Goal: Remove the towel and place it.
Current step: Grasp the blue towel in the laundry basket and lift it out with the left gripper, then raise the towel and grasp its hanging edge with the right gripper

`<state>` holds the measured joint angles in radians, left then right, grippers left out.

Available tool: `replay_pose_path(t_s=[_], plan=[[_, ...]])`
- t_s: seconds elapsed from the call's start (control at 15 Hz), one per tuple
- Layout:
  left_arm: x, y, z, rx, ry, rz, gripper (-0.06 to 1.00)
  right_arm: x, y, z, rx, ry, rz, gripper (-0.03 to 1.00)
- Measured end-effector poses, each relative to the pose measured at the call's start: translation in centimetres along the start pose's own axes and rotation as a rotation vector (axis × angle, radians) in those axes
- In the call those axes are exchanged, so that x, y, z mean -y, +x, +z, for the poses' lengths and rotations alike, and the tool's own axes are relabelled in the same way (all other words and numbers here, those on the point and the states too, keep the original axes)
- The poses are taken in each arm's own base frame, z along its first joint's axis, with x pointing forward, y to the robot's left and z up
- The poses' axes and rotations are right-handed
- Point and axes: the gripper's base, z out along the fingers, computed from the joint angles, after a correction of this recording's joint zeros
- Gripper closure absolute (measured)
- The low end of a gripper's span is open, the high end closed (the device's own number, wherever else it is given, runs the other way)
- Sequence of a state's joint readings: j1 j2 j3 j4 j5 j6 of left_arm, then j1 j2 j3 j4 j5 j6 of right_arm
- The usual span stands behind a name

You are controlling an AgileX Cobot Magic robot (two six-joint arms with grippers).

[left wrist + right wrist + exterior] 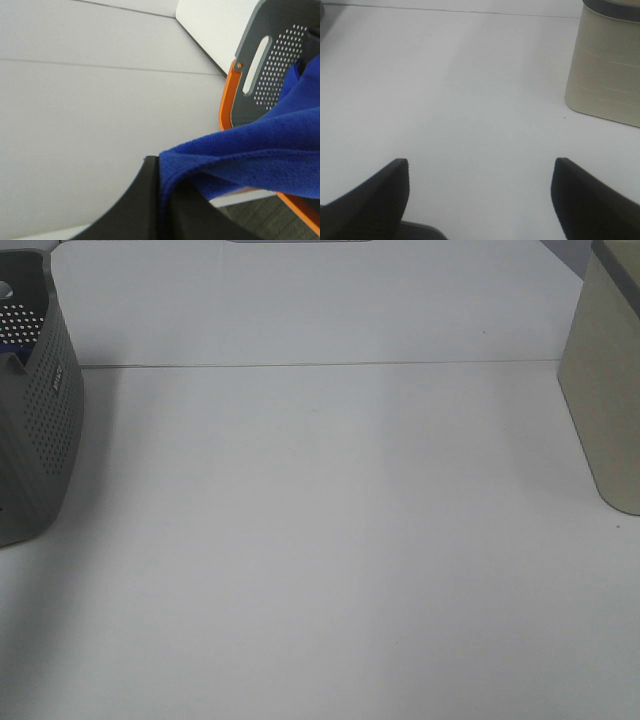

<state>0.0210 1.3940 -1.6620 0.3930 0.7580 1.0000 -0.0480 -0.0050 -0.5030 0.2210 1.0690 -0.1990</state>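
In the left wrist view, the royal-blue plush towel (pixel 260 145) stretches from my left gripper (pixel 165 174) back toward the grey perforated basket (pixel 280 65). The gripper's black fingers (pixel 140 200) are shut on a folded edge of it. In the high view the basket (pixel 40 430) stands at the table's far left edge, with a sliver of blue (pixel 12 341) inside; neither gripper shows there. My right gripper (pixel 481 162) hovers over bare white table, fingers wide apart with nothing between them.
A beige container (pixel 605 390) stands at the right edge of the table and also appears ahead of the right gripper (pixel 610 65). The basket has an orange rim (pixel 227 100) and a slot handle. A seam (pixel 320 366) crosses the white table.
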Motion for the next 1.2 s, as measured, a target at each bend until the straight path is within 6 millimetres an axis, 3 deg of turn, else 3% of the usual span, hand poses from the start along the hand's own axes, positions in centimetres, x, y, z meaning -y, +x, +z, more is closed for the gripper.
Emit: replay_pose_path(t_s=[0.13, 0.2, 0.47, 0.6, 0.8, 0.87, 1.2], plan=[[-0.5, -2.7, -1.3, 0.107, -0.035, 0.014, 0.94, 0.0, 0.0, 0.0, 0.000, 0.000, 0.000, 0.20], [-0.8, -5.2, -2.5, 0.225, -0.092, 0.026, 0.94, 0.0, 0.0, 0.0, 0.000, 0.000, 0.000, 0.20], [-1.0, -7.6, -3.9, 0.347, -0.142, 0.006, 0.94, -0.1, -0.1, 0.1, -0.005, -0.016, 0.009, 0.20], [-0.6, -8.6, -4.3, 0.388, -0.129, 0.014, 0.94, -0.4, -1.2, 0.8, -0.022, -0.081, 0.028, 0.20], [0.0, -10.5, -4.9, 0.462, -0.135, 0.035, 0.94, -1.9, -5.4, 3.2, 0.056, -0.368, -0.037, 0.17], [0.0, -10.7, -4.9, 0.471, -0.142, 0.035, 0.94, -2.1, -5.8, 3.6, 0.060, -0.408, -0.052, 0.17], [-0.4, -11.8, -5.2, 0.549, -0.231, 0.054, 0.94, -2.3, -10.6, 11.5, 0.213, -0.749, -0.186, 0.16]])
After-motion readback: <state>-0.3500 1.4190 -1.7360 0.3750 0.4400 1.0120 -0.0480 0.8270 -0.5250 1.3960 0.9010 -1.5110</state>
